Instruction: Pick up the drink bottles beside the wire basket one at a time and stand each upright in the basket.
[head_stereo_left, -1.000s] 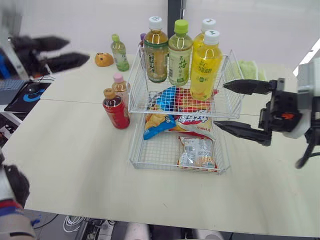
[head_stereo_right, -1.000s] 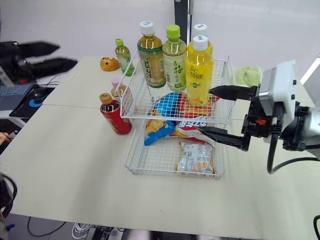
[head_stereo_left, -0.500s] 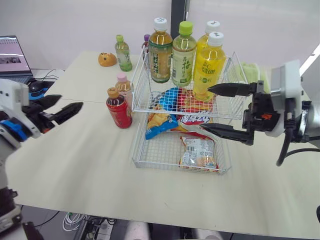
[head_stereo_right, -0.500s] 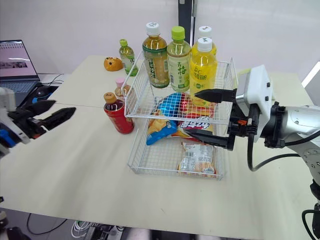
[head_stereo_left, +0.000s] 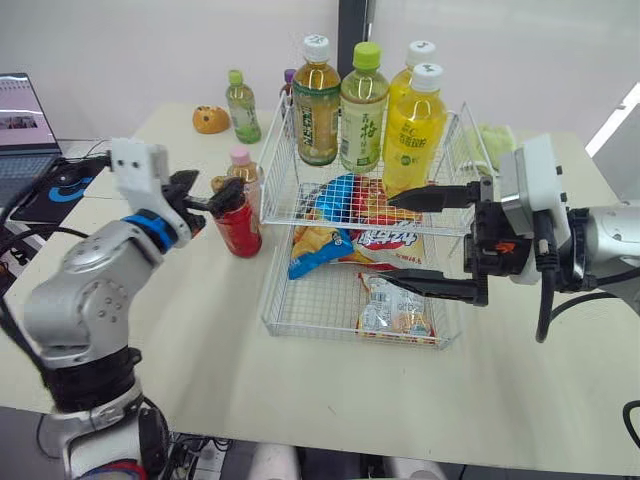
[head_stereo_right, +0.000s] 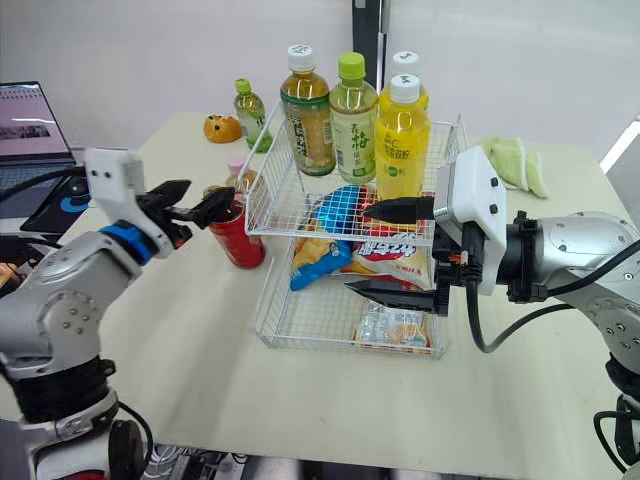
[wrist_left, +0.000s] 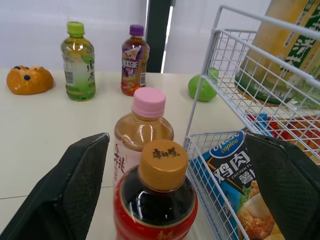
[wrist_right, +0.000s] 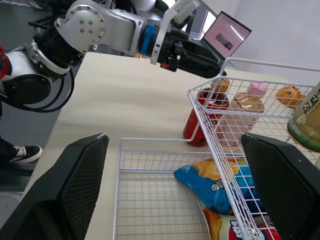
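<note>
Step in hand: approach to grasp. The left gripper (head_stereo_left: 218, 190) is spread wide, holding nothing, and is lined up on the red bottle (head_stereo_left: 238, 222). This bottle stands upright on the table (head_stereo_left: 180, 330), directly ahead of the fingertips and roughly centred in the gap between them. In the left wrist view neither finger touches it.

- A pink-capped bottle (wrist_left: 145, 127) stands just behind the red bottle, farther from the gripper and close against it.
- The wire basket (head_stereo_left: 268, 300) stands just beside both bottles, on the side of the gripper's inner finger.
- A small green bottle (head_stereo_left: 238, 105) and a purple-capped bottle (wrist_left: 134, 60) stand well beyond.

The right gripper (head_stereo_left: 388, 242) is also spread wide and empty. It hovers at the open front of the basket, with snack packets (head_stereo_left: 395, 305) below and ahead of it. Four large bottles (head_stereo_left: 362, 105) stand upright in the upper tier.

Next move, as judged:
1. Advance the left gripper until the fingers bracket the red bottle's body below the cap.
2. Keep the inner finger out of the basket wire and away from the pink-capped bottle.
3. Close, lift vertically, and carry the bottle over the rim into free space in the upper tier.
</note>
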